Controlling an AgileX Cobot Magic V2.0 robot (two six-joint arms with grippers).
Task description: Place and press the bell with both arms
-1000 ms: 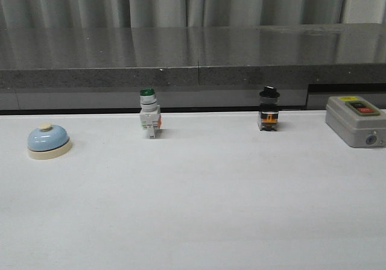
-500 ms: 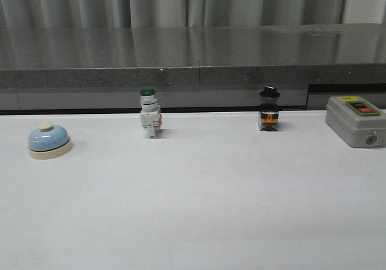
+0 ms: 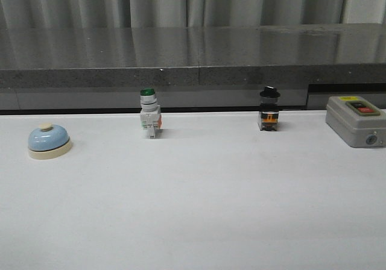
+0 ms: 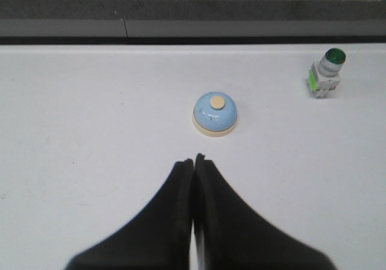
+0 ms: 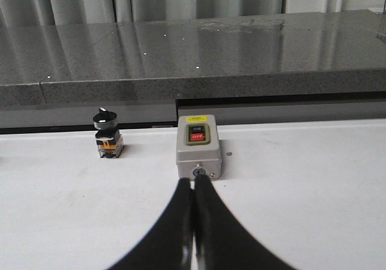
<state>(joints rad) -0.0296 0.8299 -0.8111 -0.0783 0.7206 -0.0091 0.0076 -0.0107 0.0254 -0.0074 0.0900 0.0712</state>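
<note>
The light-blue bell [image 3: 49, 141] with its cream base and cream button stands on the white table at the far left. It also shows in the left wrist view [image 4: 215, 114], upright, a short way beyond my left gripper [image 4: 193, 160], which is shut and empty above the table. My right gripper [image 5: 193, 181] is shut and empty, its tips just in front of the grey switch box [image 5: 198, 146]. Neither arm shows in the front view.
A green-capped white push-button switch [image 3: 149, 113] stands at the table's back, left of centre; it also shows in the left wrist view [image 4: 325, 73]. A black-capped switch [image 3: 269, 109] stands right of centre. The grey ON/OFF box [image 3: 356, 121] sits at the far right. A dark stone ledge [image 3: 193, 59] runs behind.
</note>
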